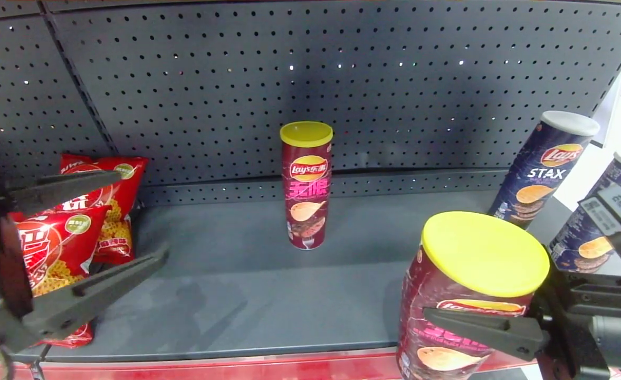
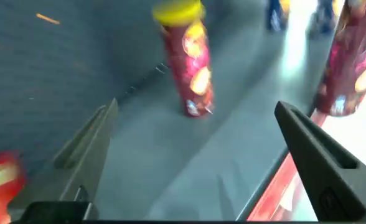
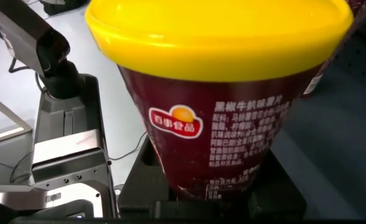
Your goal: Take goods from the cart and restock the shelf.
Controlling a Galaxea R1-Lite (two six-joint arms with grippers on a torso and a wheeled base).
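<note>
The dark grey metal shelf with a perforated back panel (image 1: 247, 285) spans the head view. Two red crinkly snack bags (image 1: 51, 248) lean at its left end. At its right end two dark blue cylindrical crisp cans with grey lids (image 1: 545, 169) stand close together, the farther one tilted.

A maroon cylindrical crisp can with a yellow plastic lid (image 1: 306, 184) stands upright near the back, mid-shelf, well apart from both groups. A second maroon crisp can with a yellow lid (image 1: 484, 253) is at the shelf's front right edge, clamped in the right claw (image 1: 463, 316), whose fingers grip the tube wall just below the lid.

The left claw (image 1: 142, 214) hangs over the shelf's left part, in front of the bags, its fingers spread wide with nothing between them.

The held can is probably light and stiff but dentable, with a smooth, slippery wrap. Being tall and narrow, it should tip easily. The tube wall is the safer hold, since the lid could pop off.
</note>
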